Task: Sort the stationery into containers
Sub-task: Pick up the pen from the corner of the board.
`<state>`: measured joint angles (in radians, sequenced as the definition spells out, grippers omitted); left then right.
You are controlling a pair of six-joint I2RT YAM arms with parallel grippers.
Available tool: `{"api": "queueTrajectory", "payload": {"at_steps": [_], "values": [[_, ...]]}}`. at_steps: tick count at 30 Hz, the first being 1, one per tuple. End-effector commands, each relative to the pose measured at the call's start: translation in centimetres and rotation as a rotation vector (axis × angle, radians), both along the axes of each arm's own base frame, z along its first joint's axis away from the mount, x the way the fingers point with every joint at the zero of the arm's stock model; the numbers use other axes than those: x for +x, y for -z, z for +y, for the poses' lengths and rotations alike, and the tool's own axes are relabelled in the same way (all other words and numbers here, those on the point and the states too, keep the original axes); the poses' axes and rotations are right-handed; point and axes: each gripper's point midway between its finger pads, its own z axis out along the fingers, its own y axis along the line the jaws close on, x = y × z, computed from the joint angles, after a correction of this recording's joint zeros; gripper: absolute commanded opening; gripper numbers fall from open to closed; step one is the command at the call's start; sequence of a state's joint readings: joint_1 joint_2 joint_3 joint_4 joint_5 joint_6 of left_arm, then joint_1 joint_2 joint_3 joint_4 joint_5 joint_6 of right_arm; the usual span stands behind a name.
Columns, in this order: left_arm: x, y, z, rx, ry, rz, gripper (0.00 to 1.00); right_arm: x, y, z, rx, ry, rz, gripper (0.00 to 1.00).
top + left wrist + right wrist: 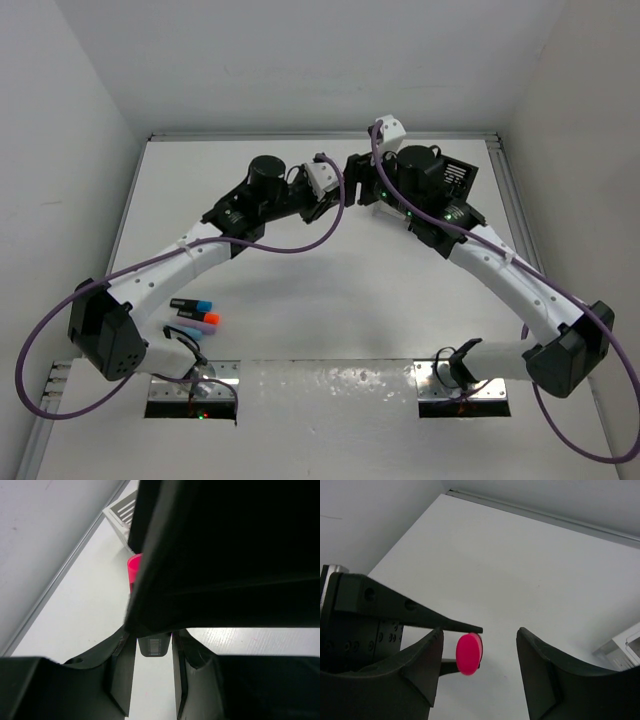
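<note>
My left gripper (150, 641) is shut on a pink highlighter (134, 571) and holds it above the table; the highlighter's black barcoded end shows between the fingers. In the right wrist view the round pink end of the highlighter (469, 653) sits between the jaws of my right gripper (479, 632), close to the left one. Those jaws stand open and do not touch it. From above, the left gripper (318, 205) and right gripper (358, 182) meet at the far middle of the table. The black container (455, 178) stands partly under the right arm. A corner of the white container (122, 515) shows.
Four more highlighters (195, 310) lie on the table near the left arm's base, with blue, orange and pink ends. The right gripper's dark body fills most of the left wrist view. The white container's edge (625, 647) shows at the right of the right wrist view.
</note>
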<state>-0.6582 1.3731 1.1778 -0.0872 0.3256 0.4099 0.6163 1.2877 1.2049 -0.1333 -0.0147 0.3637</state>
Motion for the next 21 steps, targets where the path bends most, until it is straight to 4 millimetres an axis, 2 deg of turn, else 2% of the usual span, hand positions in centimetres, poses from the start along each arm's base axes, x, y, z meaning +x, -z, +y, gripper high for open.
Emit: {"api": "queueTrajectory", "payload": {"at_steps": [1, 10, 11, 13, 14, 16, 18, 20, 21], "values": [[-1.1, -2.6, -0.5, -0.057, 0.031, -0.056, 0.0, 1.2, -2.8, 0.5, 0.033, 0.009, -0.08, 0.59], [-0.9, -2.9, -0.4, -0.073, 0.015, -0.059, 0.0, 1.8, -0.8, 1.4, 0.023, -0.002, -0.029, 0.44], [-0.7, -3.0, -0.3, -0.074, 0.009, -0.062, 0.0, 1.8, -0.7, 1.4, 0.023, -0.003, -0.027, 0.35], [-0.7, -3.0, -0.3, -0.074, 0.005, -0.062, 0.0, 1.8, -0.4, 1.5, 0.019, -0.005, -0.018, 0.25], [-0.6, -3.0, -0.3, -0.077, 0.001, -0.059, 0.0, 1.9, -0.2, 1.3, 0.017, -0.001, -0.014, 0.14], [-0.6, -3.1, -0.3, -0.085, -0.008, -0.051, 0.0, 2.0, 0.0, 1.3, 0.014, -0.005, -0.01, 0.01], [-0.3, -3.0, -0.1, -0.088, -0.02, -0.045, 0.01, 2.1, 0.2, 1.1, 0.016, -0.006, -0.007, 0.0], [0.0, -3.8, -0.1, -0.116, -0.031, -0.064, 0.19, 2.2, 0.3, 0.7, 0.021, -0.001, -0.001, 0.0], [0.1, -3.8, -0.1, -0.118, -0.035, -0.061, 0.48, 2.3, 0.4, 0.4, 0.024, 0.003, 0.005, 0.0]]}}
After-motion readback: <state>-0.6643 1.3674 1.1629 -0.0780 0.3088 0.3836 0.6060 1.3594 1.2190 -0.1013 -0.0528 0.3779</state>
